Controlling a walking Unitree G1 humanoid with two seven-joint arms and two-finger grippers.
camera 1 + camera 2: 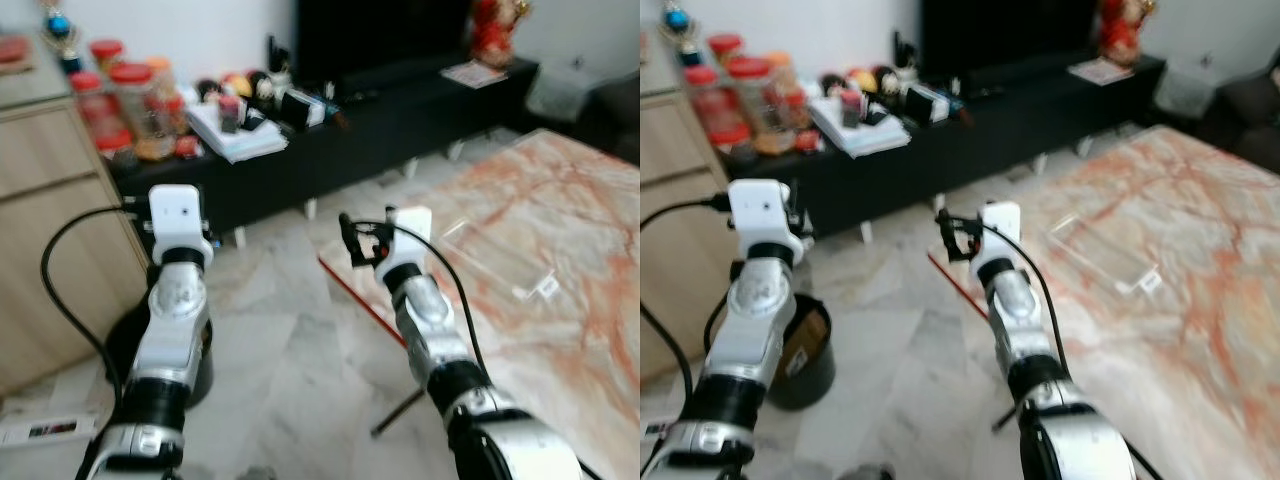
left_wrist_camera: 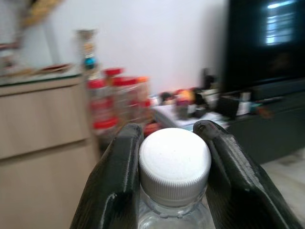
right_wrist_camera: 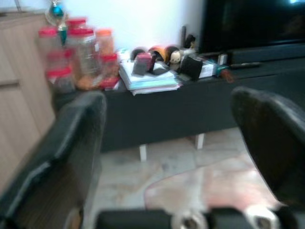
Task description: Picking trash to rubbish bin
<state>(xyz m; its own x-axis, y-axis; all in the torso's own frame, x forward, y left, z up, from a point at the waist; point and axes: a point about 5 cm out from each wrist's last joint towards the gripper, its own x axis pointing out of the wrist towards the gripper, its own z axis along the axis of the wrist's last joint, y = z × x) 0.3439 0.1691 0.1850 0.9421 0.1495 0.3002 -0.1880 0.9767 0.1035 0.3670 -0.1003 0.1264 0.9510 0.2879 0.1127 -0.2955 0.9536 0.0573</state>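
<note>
- Left gripper (image 2: 174, 191) is clamped on the bottle (image 2: 174, 167), cap between its fingers.
- Bin (image 1: 805, 350) sits below it; releasing off-centre could miss.
- Right gripper (image 3: 167, 157) is spread, holding nothing.

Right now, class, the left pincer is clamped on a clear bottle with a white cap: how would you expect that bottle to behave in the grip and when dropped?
The bottle looks like thin clear plastic, so probably light and apt to crumple if squeezed. The left pincer grips the ribbed white cap, which probably resists slipping. Being round, it may roll if it misses the bin.
</note>
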